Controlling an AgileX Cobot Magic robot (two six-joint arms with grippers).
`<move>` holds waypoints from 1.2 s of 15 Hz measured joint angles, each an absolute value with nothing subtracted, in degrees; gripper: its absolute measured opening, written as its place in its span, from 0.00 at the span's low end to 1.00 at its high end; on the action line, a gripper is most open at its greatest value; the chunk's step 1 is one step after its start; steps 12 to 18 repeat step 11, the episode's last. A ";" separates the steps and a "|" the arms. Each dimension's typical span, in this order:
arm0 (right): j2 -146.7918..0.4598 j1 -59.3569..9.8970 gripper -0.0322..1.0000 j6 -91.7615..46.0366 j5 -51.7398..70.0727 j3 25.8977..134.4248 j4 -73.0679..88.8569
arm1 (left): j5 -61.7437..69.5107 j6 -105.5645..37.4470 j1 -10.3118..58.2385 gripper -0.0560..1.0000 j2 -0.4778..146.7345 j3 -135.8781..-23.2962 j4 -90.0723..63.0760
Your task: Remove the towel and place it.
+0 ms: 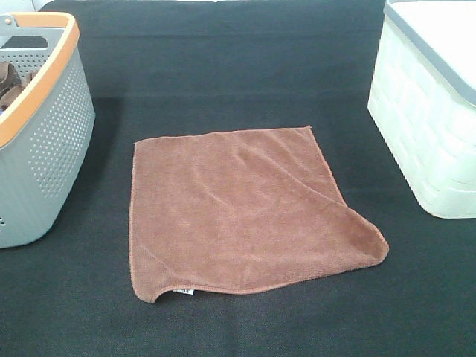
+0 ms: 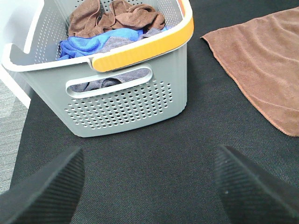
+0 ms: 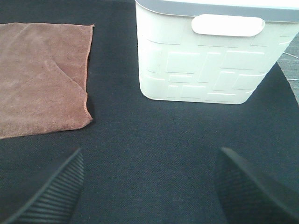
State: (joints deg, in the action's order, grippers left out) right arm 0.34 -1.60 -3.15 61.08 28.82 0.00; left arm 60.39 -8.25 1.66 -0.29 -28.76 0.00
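The towel lies spread almost flat at the middle of the black table cover, its small white label on the edge nearest the camera, and its corner at about 4 o'clock pulled out into a point with a diagonal fold running up from it. At 9 o'clock of the towel, near but not touching it, stands the grey perforated basket with an orange rim — inside it the left wrist view shows crumpled brown cloths and a blue cloth. At 3 o'clock, apart from the towel, sits the white bin with a grey rim. The left gripper hangs over bare cover just in front of the basket, jaws spread wide with nothing between them. The right gripper hangs likewise over bare cover in front of the white bin — jaws wide apart and empty, the towel's edge off to one side.
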 joint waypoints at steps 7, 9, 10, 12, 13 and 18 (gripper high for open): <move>0.34 -1.60 0.74 -3.15 61.08 28.82 0.00 | 60.39 -8.25 1.66 0.75 -0.29 -28.76 0.00; 0.34 -1.60 0.74 -3.15 61.08 28.82 0.00 | 60.39 -8.25 1.66 0.75 -0.29 -28.76 0.00; 0.34 -1.60 0.74 -3.15 61.08 28.82 0.00 | 60.39 -8.25 1.66 0.75 -0.29 -28.76 0.00; 0.34 -1.60 0.74 -3.15 61.08 28.82 0.00 | 60.39 -8.25 1.66 0.75 -0.29 -28.76 0.00; 0.34 -1.60 0.74 -3.15 61.08 28.82 0.00 | 60.39 -8.25 1.66 0.75 -0.29 -28.76 0.00; 0.34 -1.60 0.74 -3.15 61.08 28.82 0.00 | 60.39 -8.25 1.66 0.75 -0.29 -28.76 0.00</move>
